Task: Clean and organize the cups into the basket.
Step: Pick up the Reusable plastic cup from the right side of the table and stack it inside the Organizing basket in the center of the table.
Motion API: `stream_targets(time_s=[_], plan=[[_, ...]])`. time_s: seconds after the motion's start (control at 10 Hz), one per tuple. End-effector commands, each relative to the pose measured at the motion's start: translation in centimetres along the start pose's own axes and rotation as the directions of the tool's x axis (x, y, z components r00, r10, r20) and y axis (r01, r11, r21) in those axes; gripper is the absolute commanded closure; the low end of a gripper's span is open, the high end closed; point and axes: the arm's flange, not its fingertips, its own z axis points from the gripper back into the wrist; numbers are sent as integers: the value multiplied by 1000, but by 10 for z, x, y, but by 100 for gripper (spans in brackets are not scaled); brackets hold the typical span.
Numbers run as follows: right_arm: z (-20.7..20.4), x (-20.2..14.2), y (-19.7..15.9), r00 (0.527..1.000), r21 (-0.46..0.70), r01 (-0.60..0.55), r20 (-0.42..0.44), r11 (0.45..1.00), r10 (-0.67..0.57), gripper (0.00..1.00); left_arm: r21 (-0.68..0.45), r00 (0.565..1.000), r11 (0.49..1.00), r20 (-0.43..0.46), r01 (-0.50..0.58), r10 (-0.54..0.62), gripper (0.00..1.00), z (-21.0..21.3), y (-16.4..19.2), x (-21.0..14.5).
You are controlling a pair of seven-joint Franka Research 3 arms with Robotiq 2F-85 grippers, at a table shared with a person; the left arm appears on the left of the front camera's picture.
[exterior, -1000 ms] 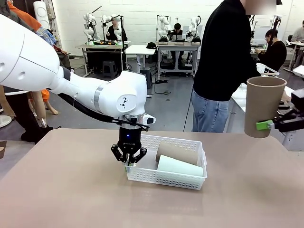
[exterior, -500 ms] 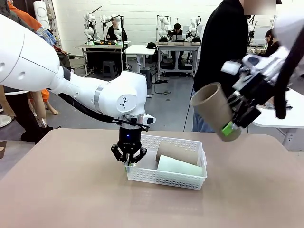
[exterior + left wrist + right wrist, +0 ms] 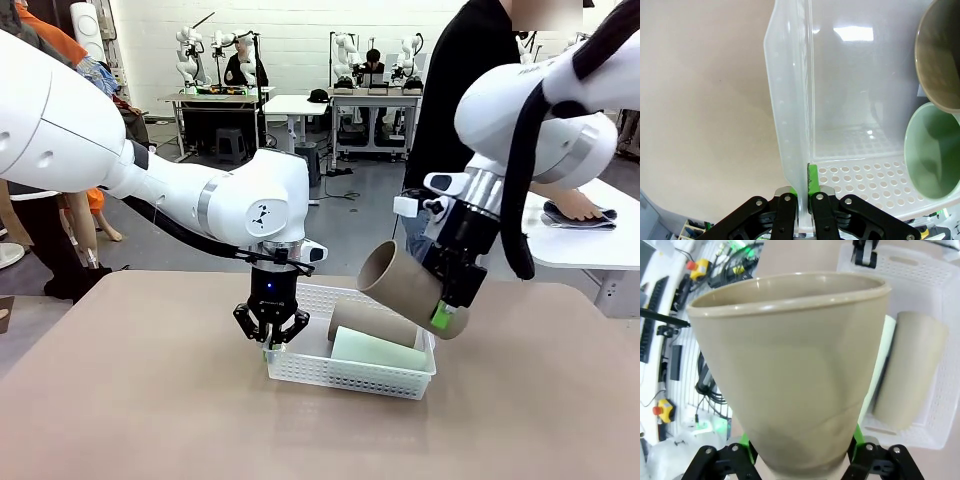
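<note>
I think the step now is to put one more cup in the basket.

Closest to me, the white basket (image 3: 350, 380) sits about midway between the left and right edges of the table (image 3: 120, 400), a bit nearer the far edge than the near one. My left end effector (image 3: 271, 342) points straight down at the basket's near left corner. It is shut tight and pinches the thin side wall there, with a green pad on the inner side. I think this holds the basket in place.

Two cups lie on their sides in the basket, touching each other. The mint green cup (image 3: 378, 350) is on the near side, and a brown cup (image 3: 372, 322) is just behind it. Their open mouths face the left end, where the basket floor is bare.

A little farther back and higher, my right end effector (image 3: 447, 308) grips a second brown cup (image 3: 400, 283) near its bottom. That cup is tilted, mouth up and to the left, in the air over the far right end of the basket.

Next I need to lower it, lay it down and let go. The bare room looks small, so it may have to rest on the two cups. It could roll or bump the rim.

Past the far edge a person (image 3: 470, 130) stands with one hand (image 3: 572, 205) on a dark cloth (image 3: 592, 216).
</note>
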Motion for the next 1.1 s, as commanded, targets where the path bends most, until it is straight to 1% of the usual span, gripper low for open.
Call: stream_targets(time_s=[0.0, 0.1, 0.3, 0.8, 1.0], plan=[[-4, 8, -14, 999, -11, 13, -41, 1000, -13, 20, 7, 1000, 1000, -4, 1, -1, 100, -3, 4, 0], [-16, 9, -22, 998, -4, 13, -59, 1000, -14, 20, 7, 1000, 1000, -4, 1, -1, 100, -3, 4, 0], [-31, 8, -35, 998, 5, 18, -55, 1000, -18, 20, 7, 1000, 1000, -4, 1, -1, 100, -3, 4, 0], [-46, 4, -57, 1000, 15, -4, -1, 1000, 4, 20, 7, 1000, 1000, -4, 1, -1, 100, -3, 4, 0], [-52, 0, -63, 999, 8, -39, 11, 999, 39, 20, 7, 1000, 1000, -4, 1, -1, 100, -3, 4, 0]])
